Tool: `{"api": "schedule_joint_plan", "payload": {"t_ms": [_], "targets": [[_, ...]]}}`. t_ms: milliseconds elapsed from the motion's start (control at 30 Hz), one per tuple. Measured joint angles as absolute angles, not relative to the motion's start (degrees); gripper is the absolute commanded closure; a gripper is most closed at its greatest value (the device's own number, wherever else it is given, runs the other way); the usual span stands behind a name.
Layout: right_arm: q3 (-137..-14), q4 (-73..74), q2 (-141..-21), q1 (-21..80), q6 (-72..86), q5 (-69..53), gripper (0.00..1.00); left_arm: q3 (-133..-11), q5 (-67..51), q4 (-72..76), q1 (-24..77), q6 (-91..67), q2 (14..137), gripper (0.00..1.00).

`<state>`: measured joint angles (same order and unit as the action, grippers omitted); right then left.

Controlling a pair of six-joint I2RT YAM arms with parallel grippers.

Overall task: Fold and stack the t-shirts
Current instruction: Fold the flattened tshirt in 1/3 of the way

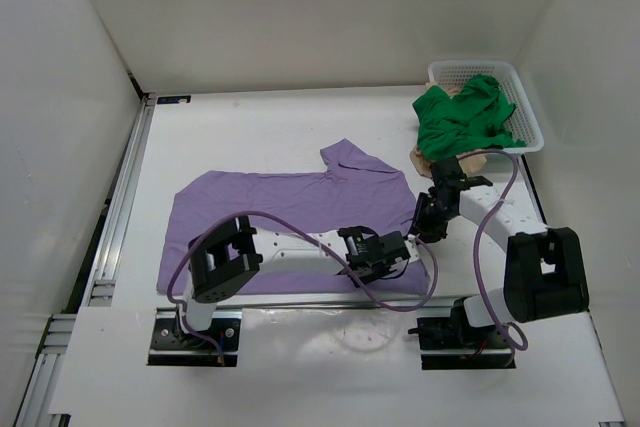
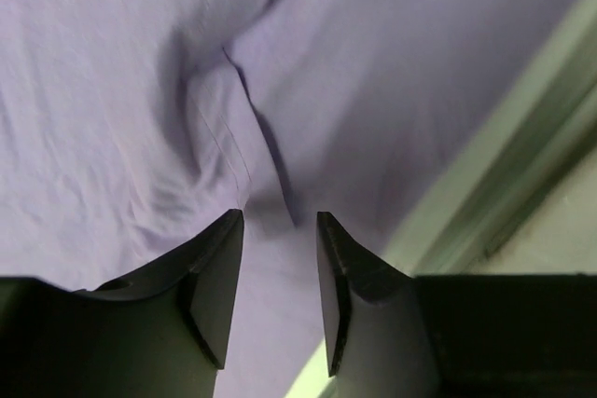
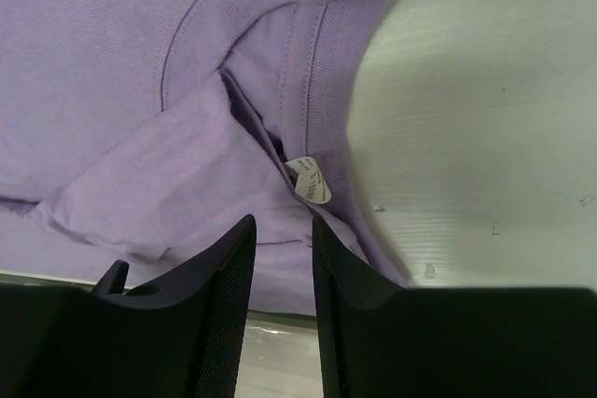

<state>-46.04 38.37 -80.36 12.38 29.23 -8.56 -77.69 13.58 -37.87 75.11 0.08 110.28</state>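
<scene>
Purple t-shirt (image 1: 280,209): its collar (image 3: 308,53) lies directly under the right gripper (image 3: 283,221). The left gripper (image 2: 280,216) hovers beside the collar, both narrowly spread, empty.

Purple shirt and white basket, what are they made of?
The purple shirt looks like soft knit cloth, probably cotton, with a matte finish: it wrinkles, and its collar shows fine ribs and stitching. The white basket looks like hard plastic, judging by its smooth rim and lattice walls.
</scene>
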Motion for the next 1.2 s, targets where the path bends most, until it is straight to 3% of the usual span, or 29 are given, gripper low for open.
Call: {"api": "schedule_joint_plan", "payload": {"t_ms": [533, 633, 700, 800, 933, 1200], "targets": [[-45.8, 36.7, -82.7, 12.4, 28.4, -8.6, 0.60, -76.3, 17.5, -36.7, 75.1, 0.1, 111.9, 0.55], [-45.2, 36.1, -83.2, 12.4, 28.4, -8.6, 0.60, -76.2, 18.0, -36.7, 75.1, 0.1, 111.9, 0.60], [-44.8, 36.0, -83.3, 12.4, 28.4, -8.6, 0.60, -76.1, 18.2, -36.7, 75.1, 0.0, 111.9, 0.70], [-44.3, 35.7, -83.5, 12.4, 28.3, -8.6, 0.61, -75.5, 18.6, -36.9, 75.1, 0.1, 111.7, 0.77], [-43.7, 35.3, -83.7, 12.4, 28.3, -8.6, 0.70, -75.4, 18.8, -36.9, 75.1, 0.1, 111.7, 0.90], [-43.3, 34.9, -83.2, 13.8, 28.4, -7.2, 0.67, -75.0, 18.9, -37.0, 75.0, 0.1, 111.1, 0.90]]}}
